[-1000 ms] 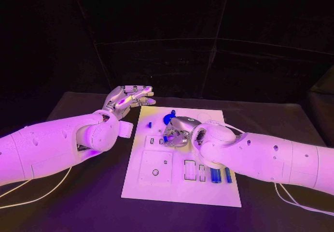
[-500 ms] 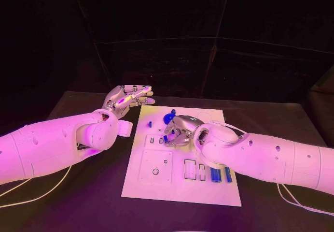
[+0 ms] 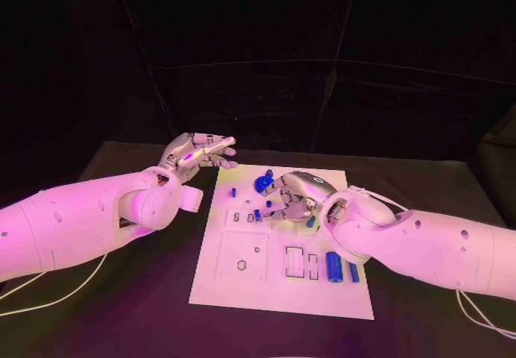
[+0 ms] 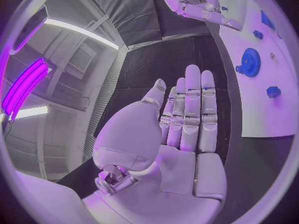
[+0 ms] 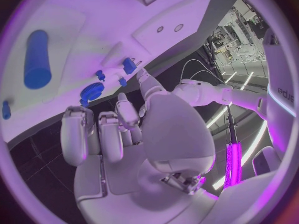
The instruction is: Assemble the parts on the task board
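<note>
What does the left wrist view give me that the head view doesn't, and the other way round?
Left wrist view alone: the palm side of the left hand, its fingers straight, side by side and holding nothing.

Head view alone: the near end of the task board, with two blue cylinders lying beside rectangular slots.

Both: the blue gear on the board's far end, small blue pieces near it, and the right hand over the board.
</note>
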Motion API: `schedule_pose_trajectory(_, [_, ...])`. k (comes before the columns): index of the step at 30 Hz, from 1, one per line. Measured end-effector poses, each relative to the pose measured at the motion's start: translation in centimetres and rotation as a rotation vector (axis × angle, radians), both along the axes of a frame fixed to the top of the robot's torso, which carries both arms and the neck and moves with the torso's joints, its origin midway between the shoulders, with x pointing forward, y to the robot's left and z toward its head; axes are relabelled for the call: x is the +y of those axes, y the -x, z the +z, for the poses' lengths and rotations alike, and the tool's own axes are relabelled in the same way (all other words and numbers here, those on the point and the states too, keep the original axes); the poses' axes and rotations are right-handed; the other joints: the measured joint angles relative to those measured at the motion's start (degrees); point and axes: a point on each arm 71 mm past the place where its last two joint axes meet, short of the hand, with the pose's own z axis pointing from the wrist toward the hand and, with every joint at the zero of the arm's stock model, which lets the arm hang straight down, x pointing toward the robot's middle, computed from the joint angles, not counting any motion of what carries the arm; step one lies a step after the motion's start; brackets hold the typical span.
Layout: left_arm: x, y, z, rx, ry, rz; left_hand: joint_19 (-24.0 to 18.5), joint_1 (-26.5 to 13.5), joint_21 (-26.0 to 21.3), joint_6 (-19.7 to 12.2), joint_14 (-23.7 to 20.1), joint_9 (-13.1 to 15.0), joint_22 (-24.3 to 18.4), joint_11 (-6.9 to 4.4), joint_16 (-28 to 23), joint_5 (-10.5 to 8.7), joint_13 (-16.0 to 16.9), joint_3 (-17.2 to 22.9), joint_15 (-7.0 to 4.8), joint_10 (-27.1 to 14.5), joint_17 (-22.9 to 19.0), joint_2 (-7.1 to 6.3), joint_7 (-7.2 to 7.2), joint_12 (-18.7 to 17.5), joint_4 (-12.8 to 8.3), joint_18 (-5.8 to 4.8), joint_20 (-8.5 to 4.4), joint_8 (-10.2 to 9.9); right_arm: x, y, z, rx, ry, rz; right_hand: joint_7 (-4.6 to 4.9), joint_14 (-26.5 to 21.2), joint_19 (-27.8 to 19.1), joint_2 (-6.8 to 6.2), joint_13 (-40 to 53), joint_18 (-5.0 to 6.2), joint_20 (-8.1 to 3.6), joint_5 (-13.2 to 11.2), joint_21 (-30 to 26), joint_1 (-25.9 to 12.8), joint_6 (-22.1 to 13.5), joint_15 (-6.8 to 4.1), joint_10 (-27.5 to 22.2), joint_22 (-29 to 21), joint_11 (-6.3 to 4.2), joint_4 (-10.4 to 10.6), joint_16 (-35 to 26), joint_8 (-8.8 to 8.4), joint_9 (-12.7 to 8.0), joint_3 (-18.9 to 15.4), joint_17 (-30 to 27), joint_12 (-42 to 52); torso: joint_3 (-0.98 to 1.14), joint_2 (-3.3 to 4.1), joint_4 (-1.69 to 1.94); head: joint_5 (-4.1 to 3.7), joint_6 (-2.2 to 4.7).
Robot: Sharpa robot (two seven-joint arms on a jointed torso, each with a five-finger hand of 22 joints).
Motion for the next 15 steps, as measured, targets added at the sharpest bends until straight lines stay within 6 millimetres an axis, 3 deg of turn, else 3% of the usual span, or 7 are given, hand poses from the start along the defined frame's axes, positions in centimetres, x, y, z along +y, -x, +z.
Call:
schedule_pose_trajectory(4, [-0.1, 0.0, -0.2, 0.014, -0.067, -0.039, 6.4, -1.8, 4.2, 3.0, 2.9, 0.5, 2.1, -2.5, 9.4, 0.0, 1.3, -0.9, -2.35, 5.9, 6.9, -0.47, -2.37, 2.7, 1.1, -0.01, -2.94, 0.8, -1.5, 0.2, 1.2, 0.0, -0.055, 0.035, -0.3, 0.0, 0.0, 1.23, -0.4, 0.0, 0.0, 0.9, 0.0, 1.2, 0.8, 0.0, 0.0, 0.0, 0.0, -0.2, 0.0, 0.6, 0.1, 0.2, 0.0, 0.0, 0.09, -0.19, 0.0, 0.13, 0.05])
schedule_pose_trajectory(6, [-0.2, -0.1, -0.3, 0.043, -0.114, -0.073, 8.6, -3.6, 6.2, 3.2, 3.0, 0.6, 3.3, -3.11, 22.2, 0.0, 2.4, -1.3, -3.05, 7.1, 18.6, -0.21, -2.59, 4.2, 2.6, 0.0, -3.74, 0.8, -2.5, 0.1, 2.1, 0.004, -0.089, 0.039, -0.28, 0.0, 0.0, 1.29, -0.6, 0.0, 0.0, 1.2, 0.0, 1.3, 0.8, 0.0, 0.0, 0.0, 0.0, -0.2, 0.0, 0.62, 0.1, 0.2, 0.0, -0.1, 0.15, -0.32, 0.0, 0.2, 0.03])
schedule_pose_trajectory(8, [-0.3, -0.4, 0.0, 0.083, -0.176, -0.114, 10.7, -6.4, 8.3, 3.2, 3.0, 0.8, 4.5, -2.95, 34.6, -0.17, 4.0, -2.3, -3.15, 7.5, 30.7, 0.52, -2.63, 6.1, 5.0, 0.0, -4.35, 0.9, -3.8, -0.2, 3.1, 0.008, -0.119, 0.028, -0.26, 0.0, 0.0, 1.29, -0.8, 0.0, 0.0, 1.5, 0.0, 1.3, 0.8, 0.0, -0.2, 0.0, -0.21, -0.2, 0.0, 0.62, 0.1, 0.2, 0.0, -0.4, 0.22, -0.47, 0.0, 0.22, -0.01])
schedule_pose_trajectory(9, [-0.4, -0.6, 0.1, 0.101, -0.206, -0.133, 12.8, -6.8, 10.8, 2.9, 3.1, 1.3, 6.1, -3.33, 45.7, -0.17, 6.1, -2.8, -3.52, 7.1, 41.9, 0.39, -2.92, 8.6, 5.9, 0.0, -5.11, 1.6, -4.5, -0.4, 3.5, 0.009, -0.132, 0.019, -0.26, 0.0, 0.0, 1.6, -1.0, 0.0, 0.0, 1.7, 0.0, 1.6, 0.8, 0.0, -0.3, 0.0, -0.13, -0.2, 0.0, 0.62, 0.1, 0.2, 0.0, -0.4, 0.25, -0.53, -0.01, 0.21, -0.09])
schedule_pose_trajectory(11, [-0.7, -0.8, 0.2, 0.139, -0.269, -0.171, 14.2, -6.7, 14.6, 2.3, 3.0, 2.1, 8.6, -4.1, 56.8, -0.17, 10.2, -3.3, -4.22, 5.6, 54.1, 0.5, -3.53, 13.4, 6.7, 0.0, -5.59, 3.1, -5.7, -0.8, 4.3, 0.011, -0.155, -0.004, -0.26, 0.0, 0.0, 1.59, -1.1, 0.0, 0.0, 1.7, 0.0, 1.6, 0.8, 0.0, -0.4, 0.0, 0.0, -0.2, -0.1, 0.62, 0.1, 0.2, 0.0, -0.4, 0.32, -0.69, -0.05, 0.18, -0.24])
schedule_pose_trajectory(14, [-1.0, -1.0, 0.1, 0.205, -0.385, -0.228, 13.0, -7.0, 20.3, 1.0, 3.1, 4.0, 13.1, -4.03, 65.6, -0.17, 17.7, -4.6, -4.28, 1.1, 58.4, 0.77, -3.55, 22.4, 8.8, 0.0, -6.03, 6.4, -7.4, -1.3, 5.1, 0.023, -0.19, -0.042, -0.26, 0.0, 0.0, 1.59, -1.3, 0.0, 0.0, 2.9, 0.0, 1.6, 0.8, 0.0, -0.5, 0.0, -0.03, -0.2, -0.3, 0.62, 0.1, 0.2, 0.0, -0.7, 0.47, -0.94, -0.2, 0.31, -0.52])
schedule_pose_trajectory(15, [-1.2, -1.1, 0.2, 0.226, -0.436, -0.247, 12.8, -7.0, 24.9, 0.0, 3.1, 4.8, 18.0, -3.94, 67.0, -0.17, 20.7, -5.2, -4.22, -1.3, 58.6, 0.76, -3.76, 26.0, 9.9, -0.02, -6.11, 7.9, -8.0, -1.5, 5.3, 0.028, -0.202, -0.058, -0.26, 0.0, 0.0, 1.59, -1.4, 0.0, 0.0, 3.4, 0.0, 1.6, 0.8, 0.0, -0.6, 0.0, -0.2, -0.2, -0.3, 0.79, 0.1, 0.2, 0.0, -0.7, 0.51, -1.01, -0.25, 0.35, -0.56])
